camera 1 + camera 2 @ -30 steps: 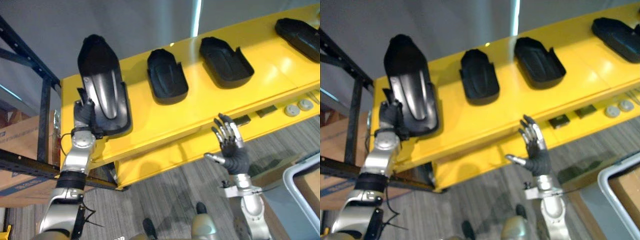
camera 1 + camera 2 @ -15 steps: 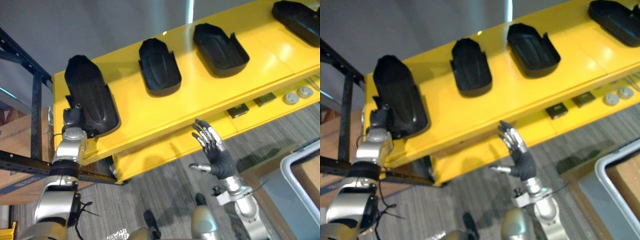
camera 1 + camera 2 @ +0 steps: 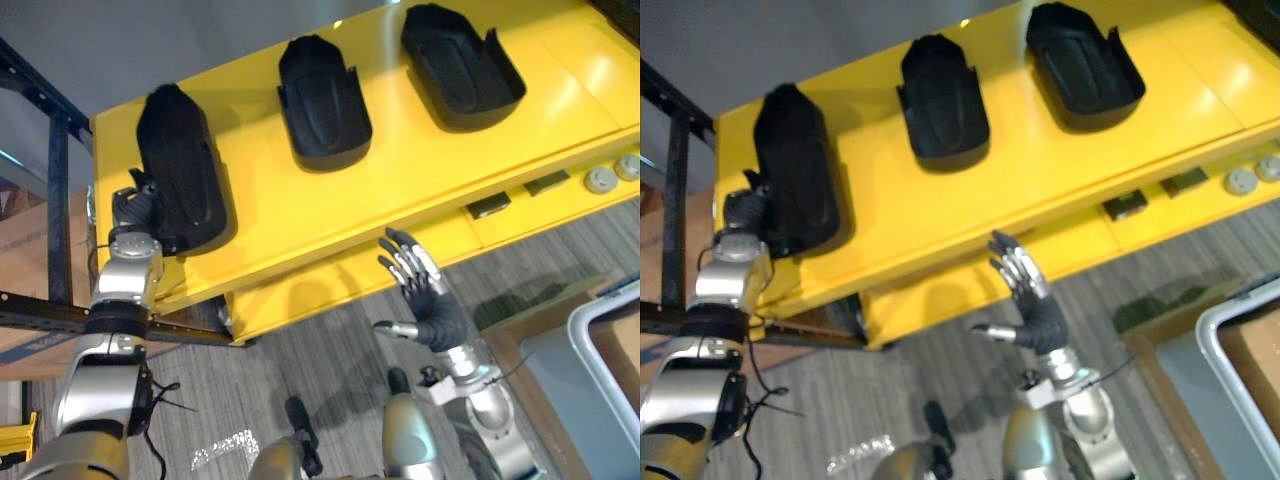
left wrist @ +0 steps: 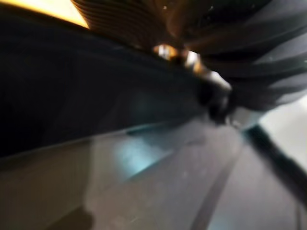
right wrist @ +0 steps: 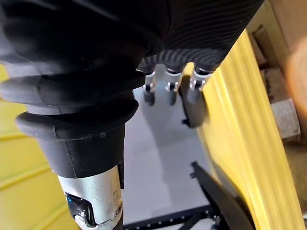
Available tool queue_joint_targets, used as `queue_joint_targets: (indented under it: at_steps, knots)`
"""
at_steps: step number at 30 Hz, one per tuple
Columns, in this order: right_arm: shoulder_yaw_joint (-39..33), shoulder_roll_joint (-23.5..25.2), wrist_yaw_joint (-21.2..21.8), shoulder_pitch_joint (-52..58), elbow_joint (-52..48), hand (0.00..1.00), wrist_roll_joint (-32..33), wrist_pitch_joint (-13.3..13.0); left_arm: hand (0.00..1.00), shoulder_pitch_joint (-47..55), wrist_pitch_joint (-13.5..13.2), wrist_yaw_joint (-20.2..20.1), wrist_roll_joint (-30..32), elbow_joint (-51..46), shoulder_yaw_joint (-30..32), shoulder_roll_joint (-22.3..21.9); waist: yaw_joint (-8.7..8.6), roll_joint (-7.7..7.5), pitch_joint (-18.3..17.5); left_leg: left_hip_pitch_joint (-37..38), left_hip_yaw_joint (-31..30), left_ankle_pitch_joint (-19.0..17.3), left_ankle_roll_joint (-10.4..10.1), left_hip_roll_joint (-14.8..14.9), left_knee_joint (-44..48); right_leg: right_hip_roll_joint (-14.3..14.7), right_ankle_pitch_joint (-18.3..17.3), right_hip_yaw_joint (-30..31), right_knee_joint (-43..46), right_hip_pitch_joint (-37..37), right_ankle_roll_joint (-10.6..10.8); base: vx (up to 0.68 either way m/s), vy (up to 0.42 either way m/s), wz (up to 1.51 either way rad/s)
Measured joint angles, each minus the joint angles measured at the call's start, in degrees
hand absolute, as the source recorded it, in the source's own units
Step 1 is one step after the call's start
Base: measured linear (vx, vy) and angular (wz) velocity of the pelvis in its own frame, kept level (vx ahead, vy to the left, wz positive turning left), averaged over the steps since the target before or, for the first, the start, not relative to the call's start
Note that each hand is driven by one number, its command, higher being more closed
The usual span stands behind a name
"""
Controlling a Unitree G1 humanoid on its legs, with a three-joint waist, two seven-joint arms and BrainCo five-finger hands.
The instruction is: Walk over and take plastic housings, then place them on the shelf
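Placing step: housing point(image 3: 178, 160) lies on the yellow shelf point(image 3: 330, 210), left hand point(image 3: 128, 208) at its near end, fingers unreadable. Right hand point(image 3: 430, 312) hangs splayed, empty. Next, likely: release, withdraw.

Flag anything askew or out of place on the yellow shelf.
Only the left housing: it lies nearer the shelf's front edge than the middle housing and right housing, out of their row, with the left hand at its near end.
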Motion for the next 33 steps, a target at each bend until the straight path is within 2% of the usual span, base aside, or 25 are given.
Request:
queue_joint_targets:
  at_steps: [7, 9, 14, 15, 16, 20, 22, 23, 24, 26, 28, 29, 30, 31, 32, 33]
  knots:
    - [0.5, 0.0, 0.0, 1.1, -1.2, 0.00, 0.0, 0.0, 0.00, -0.3, -0.2, 0.6, -1.2, 0.0, -0.1, 0.0, -0.02, -0.05, 0.0, 0.0, 0.1, 0.0, 0.0, 0.0, 0.1, 0.0, 0.0, 0.1, 0.2, -0.1, 0.0, 0.00, 0.000, 0.00]
    - [1.2, 0.0, 0.0, 1.0, -1.5, 0.00, 0.0, 0.0, 0.00, -0.3, -0.9, 3.0, -2.6, 0.0, -0.1, 0.0, -0.03, -0.20, 0.1, 0.0, 0.1, 0.0, 0.0, 0.0, 0.1, 0.0, 0.0, 0.1, 0.3, -0.2, 0.0, 0.00, 0.000, 0.00]
    - [1.6, -0.1, -0.1, 1.8, -1.4, 0.00, -0.1, -0.6, 0.00, -0.4, -6.9, 11.9, -6.3, 0.0, -0.1, -0.1, -0.03, -0.54, 1.1, -0.1, 0.1, 0.0, 0.0, 0.0, 0.2, 0.0, -0.1, 0.1, 0.7, -0.3, -0.1, 0.00, 0.000, 0.00]
    - [1.6, -0.1, -0.1, 2.2, -1.4, 0.00, -0.1, -1.2, 0.00, -0.5, -9.2, 14.5, -6.6, 0.0, -0.1, -0.1, 0.01, -0.54, 1.1, -0.1, 0.0, 0.0, 0.0, 0.0, 0.2, -0.1, -0.1, 0.1, 0.8, -0.3, -0.1, 0.00, 0.000, 0.00]
    - [1.6, -0.1, -0.1, 2.4, -1.4, 0.00, -0.1, -1.4, 0.00, -0.8, -10.2, 15.8, -6.6, 0.0, -0.1, -0.1, 0.01, -0.54, 1.1, -0.1, 0.0, 0.0, 0.0, 0.0, 0.3, -0.1, -0.1, 0.1, 0.9, -0.3, 0.0, 0.00, 0.000, 0.00]
    - [1.7, 0.1, 0.0, 3.0, -1.0, 0.00, -0.6, -3.6, 0.00, -5.9, -19.5, 23.8, -4.8, -2.4, -0.1, 0.2, 0.07, -0.60, 1.1, 0.0, -1.3, 0.0, 0.0, 0.0, 1.0, -0.2, -0.3, -0.8, 0.9, 0.8, 0.1, 0.01, -0.014, 0.11]
    - [1.7, 1.1, 0.0, 3.0, 0.0, 0.00, -0.7, -4.4, 0.00, -7.0, -22.5, 25.0, -1.9, -7.2, -0.1, 0.3, -0.05, -0.69, 1.0, 0.7, -2.0, 0.0, 0.0, 0.1, 0.9, -0.2, -0.3, -1.6, 0.5, 2.0, 0.1, 0.00, -0.019, 0.14]
    - [1.7, 1.3, 0.0, 3.0, 0.4, 0.00, -0.7, -4.5, 0.00, -7.0, -23.4, 25.0, -0.9, -9.3, -0.2, 0.5, 0.03, -0.76, 1.0, 1.1, -2.1, 0.0, 0.0, 0.2, 0.8, -0.1, -0.3, -1.7, 0.3, 2.6, 0.1, 0.01, -0.016, 0.08]
    - [1.8, 1.6, 0.0, 3.0, 0.7, 0.00, -0.8, -4.7, 0.00, -7.0, -25.6, 25.0, 1.4, -14.8, -0.3, 1.2, 0.02, -0.79, 0.9, 2.2, -2.5, 0.0, 0.0, 0.2, 0.5, -0.1, -0.3, -2.4, -0.6, 4.3, 0.1, 0.01, -0.014, 0.10]
    - [2.1, 1.8, -0.1, 2.8, 0.8, 0.00, -1.9, -5.4, 0.00, -6.6, -27.6, 24.9, 3.1, -21.6, -0.4, 2.2, 0.11, -0.87, 0.7, 3.0, -3.0, 0.0, 0.0, 0.2, -0.1, -0.1, -0.3, -3.0, -1.4, 5.6, 0.1, 0.01, -0.006, 0.12]
    - [2.9, 1.8, -0.5, 2.5, 0.8, 0.00, -4.3, -5.8, 0.00, -0.9, -31.3, 22.6, 3.4, -34.3, -0.3, 2.3, 0.64, -0.95, -2.0, 3.0, -3.8, 0.0, 0.0, 0.2, -0.2, -0.2, -0.1, -4.1, -2.8, 6.8, 0.3, 0.03, 0.001, 0.18]
    - [3.3, 1.8, -1.2, 2.2, 0.8, 0.00, -5.0, -5.9, 0.00, 1.9, -31.4, 21.6, 3.4, -37.9, -0.5, 2.0, 0.60, -0.92, -2.9, 3.0, -4.4, 0.0, 0.0, 0.2, -0.2, -0.3, -0.1, -4.7, -3.4, 7.4, 0.4, 0.09, 0.004, 0.34]
    - [3.8, 1.9, -2.0, 1.6, 0.8, 0.00, -5.9, -6.0, 0.00, 8.5, -31.9, 19.4, 3.4, -44.7, -0.8, 1.0, 0.75, -1.00, -4.9, 3.2, -5.3, 0.0, 0.0, 0.2, -0.4, -0.3, 0.0, -5.9, -4.2, 8.6, 0.5, 0.11, 0.004, 0.39]
    - [3.9, 2.3, -3.3, 1.1, 0.8, 0.00, -7.3, -6.0, 0.00, 15.6, -32.8, 17.3, 3.3, -51.2, -0.9, -1.5, 1.66, -1.10, -6.1, 3.9, -6.2, 0.0, 0.0, 0.2, -0.5, -0.3, 0.0, -6.8, -5.1, 10.1, 0.5, 0.11, 0.002, 0.32]
    - [4.0, 2.4, -3.6, 0.9, 0.8, 0.00, -7.6, -6.0, 0.00, 17.2, -32.9, 16.9, 3.3, -52.4, -0.9, -2.1, 1.88, -1.15, -6.2, 4.1, -6.3, 0.0, 0.0, 0.2, -0.5, -0.4, 0.0, -7.0, -5.2, 10.5, 0.5, 0.10, -0.007, 0.39]
    - [3.9, 2.7, -6.4, -0.3, 0.8, 0.00, -9.6, -6.1, 0.00, 29.2, -33.7, 13.8, 3.2, -59.8, -1.3, -7.8, 3.23, -1.32, -7.3, 5.0, -7.6, 0.0, 0.0, 0.2, -0.9, -0.4, 0.0, -8.8, -6.7, 13.1, 0.6, 0.06, -0.011, 0.52]
